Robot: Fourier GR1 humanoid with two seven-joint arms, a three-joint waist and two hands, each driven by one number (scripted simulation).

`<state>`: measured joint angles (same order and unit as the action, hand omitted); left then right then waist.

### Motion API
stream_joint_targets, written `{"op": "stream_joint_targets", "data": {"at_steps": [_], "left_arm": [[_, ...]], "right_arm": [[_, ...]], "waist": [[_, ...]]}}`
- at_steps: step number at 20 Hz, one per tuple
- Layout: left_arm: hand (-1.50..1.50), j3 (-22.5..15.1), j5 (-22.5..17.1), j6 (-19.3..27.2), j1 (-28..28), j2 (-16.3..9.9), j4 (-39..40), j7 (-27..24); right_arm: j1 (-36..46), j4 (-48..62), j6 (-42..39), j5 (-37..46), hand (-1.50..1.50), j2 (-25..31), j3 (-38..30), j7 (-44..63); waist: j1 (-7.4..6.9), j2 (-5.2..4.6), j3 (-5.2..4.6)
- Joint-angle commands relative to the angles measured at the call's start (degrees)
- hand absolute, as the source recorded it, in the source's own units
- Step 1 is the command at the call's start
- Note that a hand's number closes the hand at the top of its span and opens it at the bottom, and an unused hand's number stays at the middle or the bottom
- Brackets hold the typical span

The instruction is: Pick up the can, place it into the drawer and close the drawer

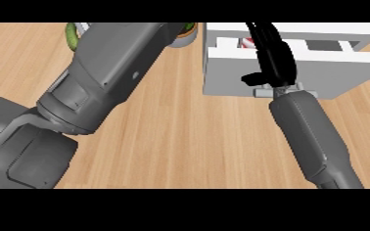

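Pale wooden counter (188,142), grain running front to back, smooth and matte. At upper right, a white boxy drawer unit (239,78) with flat grey front, its drawer (318,54) pulled open toward the viewer, white rim framing a grey interior.

Inside the drawer at its left end, a small patch of red and white (247,42): presumably the can, mostly hidden behind the black hand. Axis and heading not readable from that sliver; no legible writing or brand.

Right hand (271,54), glossy black, stretched long and slender over the drawer's left part, fingers extended up past the rim, thumb jutting left at the front panel. Fingers straight rather than curled, nothing visibly clasped. Grey rounded forearm (318,142) rising from the lower right edge.

Left forearm (108,73), broad, grey, faceted panels, slanting from lower left to top centre and covering much of the counter. Left hand out of sight.

Behind that forearm, at the top edge, a green rounded object (72,34) and a grey round-rimmed vessel (185,35), both only partly seen.
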<state>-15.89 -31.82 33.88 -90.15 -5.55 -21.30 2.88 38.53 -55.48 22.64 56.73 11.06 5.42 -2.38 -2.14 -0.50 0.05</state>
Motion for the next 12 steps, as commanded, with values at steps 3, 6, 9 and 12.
{"op": "stream_joint_targets", "data": {"at_steps": [3,6,9,12], "left_arm": [[-1.50,-0.40,1.42,-1.18,2.75,-3.61,-3.15,2.18],[-1.50,-1.32,1.57,-1.59,6.59,-2.65,-6.98,2.77],[-1.50,-1.32,1.70,-2.59,5.72,-5.24,-9.03,5.47],[-1.50,-1.14,1.82,-4.13,9.15,-7.70,-11.38,5.26]], "right_arm": [[7.81,13.77,10.69,3.11,-1.50,-0.79,-3.71,-1.53],[12.97,19.97,12.46,3.77,-1.50,-1.15,-5.22,-0.65],[19.64,24.18,11.91,3.20,-1.50,0.33,-7.44,0.05],[20.64,28.61,15.86,4.16,-1.50,-0.25,-7.64,-1.96]], "waist": [[-0.74,-0.07,0.02],[-2.25,0.10,-0.01],[-3.08,-0.09,-0.01],[-3.02,-0.33,0.00]]}}
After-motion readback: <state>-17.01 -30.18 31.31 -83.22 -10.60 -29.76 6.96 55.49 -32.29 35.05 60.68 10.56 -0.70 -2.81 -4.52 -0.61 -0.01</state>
